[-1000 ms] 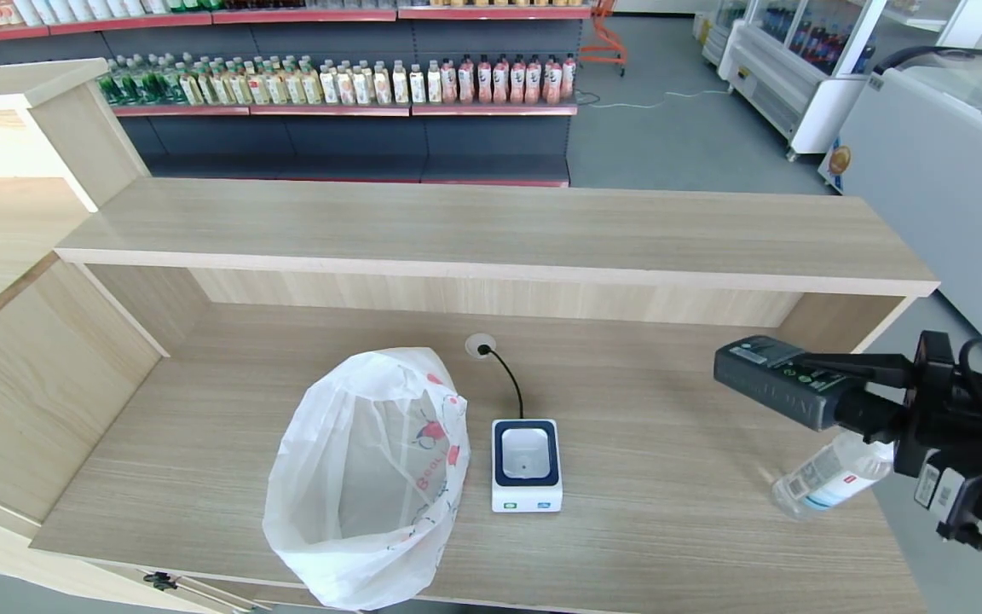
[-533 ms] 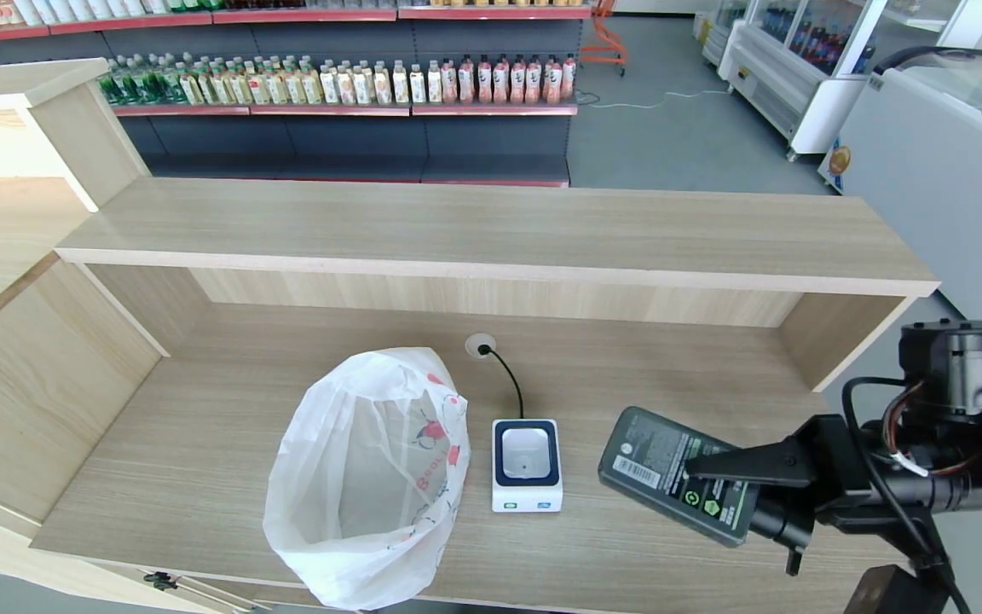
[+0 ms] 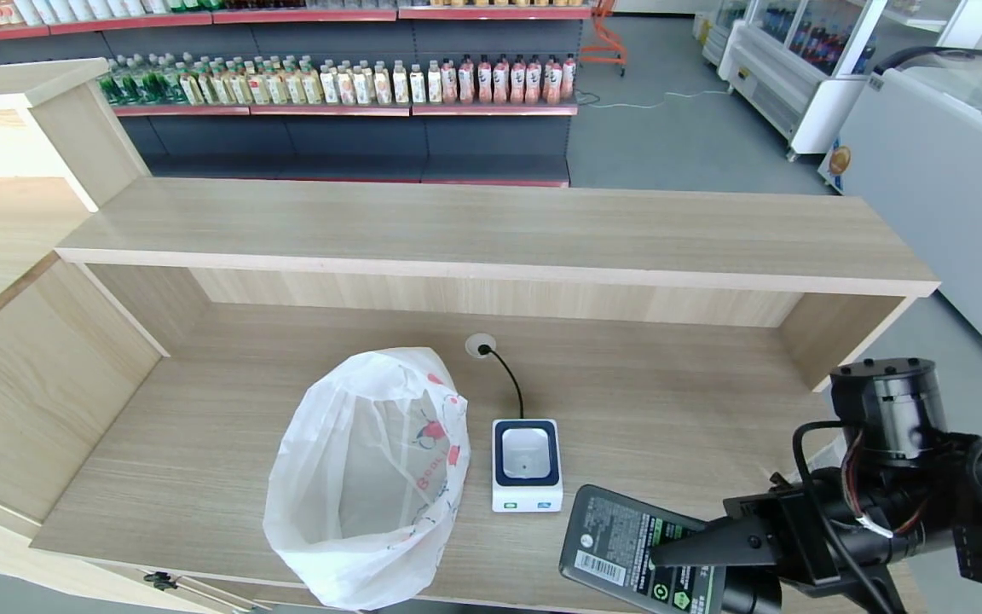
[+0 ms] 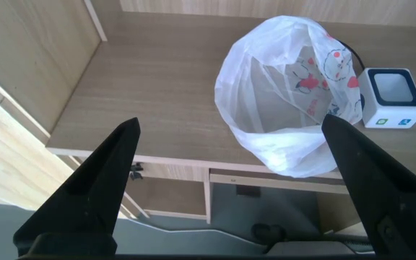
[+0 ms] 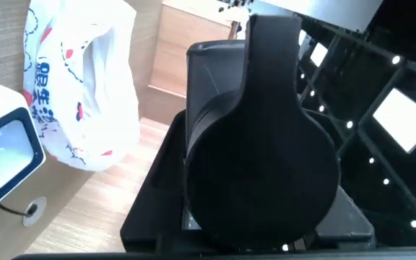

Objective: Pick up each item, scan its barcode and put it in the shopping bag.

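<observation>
My right gripper (image 3: 660, 564) is shut on a flat dark pack (image 3: 615, 546), held well above the counter's front edge, just right of and nearer than the scanner (image 3: 526, 465). The pack's printed side with a white barcode label faces up. In the right wrist view one finger (image 5: 273, 87) lies across the pack (image 5: 204, 87), with the scanner (image 5: 2, 162) and bag (image 5: 85, 87) beyond. The white shopping bag (image 3: 367, 477) stands open, left of the scanner. My left gripper (image 4: 230, 191) is open and holds nothing, hanging off the counter's front edge before the bag (image 4: 287, 87).
The scanner's black cable (image 3: 506, 379) runs back to a grommet hole (image 3: 481, 345) in the wooden counter (image 3: 670, 401). A raised ledge (image 3: 491, 226) borders the far side and a wooden wall closes the left end. Store shelves and freezers stand behind.
My right arm swung the pack leftward from the counter's right end to the front edge near the scanner, turning its barcode side up. Bag and scanner have not moved.
</observation>
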{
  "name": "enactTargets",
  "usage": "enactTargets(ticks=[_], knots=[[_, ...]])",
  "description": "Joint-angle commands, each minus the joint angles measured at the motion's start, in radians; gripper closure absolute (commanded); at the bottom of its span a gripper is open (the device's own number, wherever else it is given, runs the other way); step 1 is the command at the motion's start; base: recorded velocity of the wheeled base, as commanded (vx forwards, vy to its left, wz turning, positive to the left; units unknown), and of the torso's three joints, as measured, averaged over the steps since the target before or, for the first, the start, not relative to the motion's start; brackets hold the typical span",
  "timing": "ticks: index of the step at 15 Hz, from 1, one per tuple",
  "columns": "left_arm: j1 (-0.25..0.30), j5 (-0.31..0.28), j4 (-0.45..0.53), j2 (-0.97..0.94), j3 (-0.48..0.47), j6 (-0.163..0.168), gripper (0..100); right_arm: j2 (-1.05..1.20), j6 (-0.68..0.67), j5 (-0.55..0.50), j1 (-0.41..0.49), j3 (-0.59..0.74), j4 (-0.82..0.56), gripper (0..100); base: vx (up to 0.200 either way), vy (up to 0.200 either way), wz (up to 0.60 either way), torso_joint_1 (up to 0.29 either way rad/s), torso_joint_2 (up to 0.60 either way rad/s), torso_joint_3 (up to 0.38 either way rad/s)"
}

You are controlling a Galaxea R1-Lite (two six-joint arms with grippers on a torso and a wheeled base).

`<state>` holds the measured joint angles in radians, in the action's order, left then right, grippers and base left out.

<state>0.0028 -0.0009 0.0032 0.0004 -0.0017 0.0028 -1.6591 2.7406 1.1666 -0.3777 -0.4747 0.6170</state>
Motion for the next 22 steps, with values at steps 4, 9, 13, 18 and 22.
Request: enactTargets(ticks=[4,9,13,18,22], knots=[[0.0,-0.001,0.0,0.0,0.0,-0.001,0,-0.059,-0.004,-0.001,-0.053,-0.03,0.001,100,0.0,0.0,0.0,0.0,0.0,0.0],[0.0,-0.001,0.0,0.0,0.0,-0.001,0,-0.088,-0.002,0.001,-0.064,-0.07,0.001,100,0.0,0.0,0.0,0.0,0.0,0.0],[0.0,-0.001,0.0,0.0,0.0,-0.001,0,-0.133,-0.004,0.001,-0.081,-0.084,0.001,100,0.0,0.0,0.0,0.0,0.0,0.0],[0.0,-0.001,0.0,0.0,0.0,0.0,0,-0.183,-0.012,-0.001,-0.116,-0.11,-0.003,100,0.0,0.0,0.0,0.0,0.0,0.0],[0.0,-0.001,0.0,0.0,0.0,0.0,0,-0.183,-0.012,0.001,-0.115,-0.107,-0.003,100,0.0,0.0,0.0,0.0,0.0,0.0]])
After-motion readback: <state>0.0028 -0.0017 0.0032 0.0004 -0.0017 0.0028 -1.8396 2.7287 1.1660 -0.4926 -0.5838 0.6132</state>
